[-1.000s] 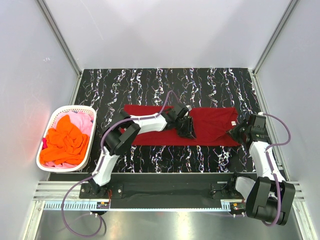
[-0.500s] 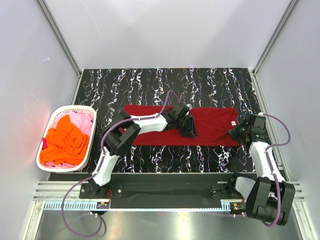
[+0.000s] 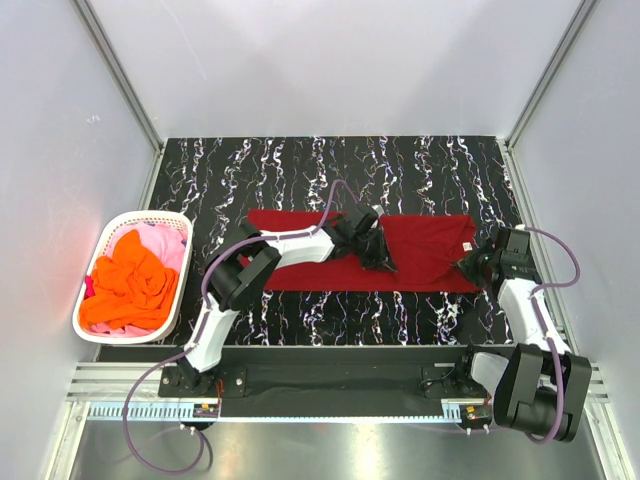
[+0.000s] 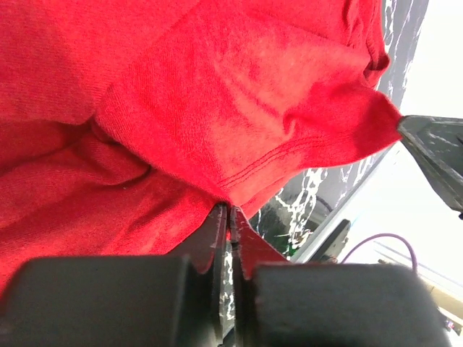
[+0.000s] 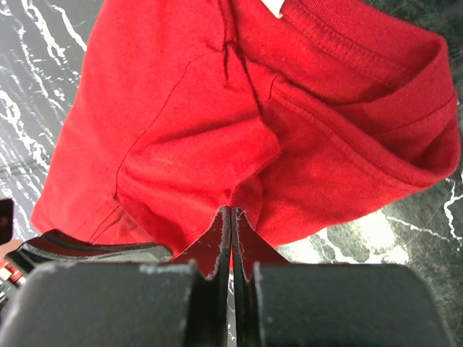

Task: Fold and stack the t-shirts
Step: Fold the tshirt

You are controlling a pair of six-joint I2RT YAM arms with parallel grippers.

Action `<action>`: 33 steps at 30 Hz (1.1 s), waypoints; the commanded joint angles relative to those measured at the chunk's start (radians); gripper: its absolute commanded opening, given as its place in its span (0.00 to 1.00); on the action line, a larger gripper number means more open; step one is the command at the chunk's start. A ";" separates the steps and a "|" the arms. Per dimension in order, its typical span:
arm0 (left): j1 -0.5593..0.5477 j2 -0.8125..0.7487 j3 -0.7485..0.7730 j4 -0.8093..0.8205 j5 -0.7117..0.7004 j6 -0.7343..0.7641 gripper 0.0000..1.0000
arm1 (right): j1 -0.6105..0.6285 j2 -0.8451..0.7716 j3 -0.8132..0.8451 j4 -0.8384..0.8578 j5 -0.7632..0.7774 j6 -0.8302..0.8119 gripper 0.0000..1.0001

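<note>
From my station I see the dark red t-shirt (image 3: 425, 258) folded lengthwise into a long band across the middle of the black marbled table (image 3: 300, 170), its collar and white neck label at the right end. Far left, an orange t-shirt (image 3: 135, 280) lies crumpled over a pink t-shirt (image 3: 168, 240) in the white basket (image 3: 148, 216).
</note>
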 commanded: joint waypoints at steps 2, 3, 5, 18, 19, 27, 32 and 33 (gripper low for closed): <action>0.031 -0.012 -0.002 0.068 0.036 -0.077 0.00 | 0.001 0.057 0.083 0.039 0.044 -0.037 0.00; 0.037 -0.015 -0.009 0.089 0.042 -0.092 0.00 | 0.001 0.082 0.095 0.039 0.050 -0.045 0.00; 0.057 -0.020 -0.032 0.119 0.051 -0.135 0.00 | 0.001 0.105 0.128 0.039 0.067 -0.052 0.00; 0.111 0.011 -0.040 0.200 0.076 -0.298 0.00 | 0.001 0.375 0.298 0.045 0.010 -0.120 0.00; 0.114 0.014 -0.037 0.200 0.074 -0.302 0.00 | 0.001 0.387 0.313 0.045 0.007 -0.123 0.00; 0.113 0.018 -0.043 0.177 0.044 -0.304 0.00 | 0.003 0.451 0.384 0.049 -0.034 -0.177 0.00; 0.117 0.005 -0.063 0.171 0.018 -0.309 0.00 | 0.010 0.502 0.431 0.056 -0.054 -0.218 0.00; 0.119 0.002 -0.068 0.171 0.014 -0.310 0.00 | 0.012 0.513 0.442 0.059 -0.056 -0.230 0.00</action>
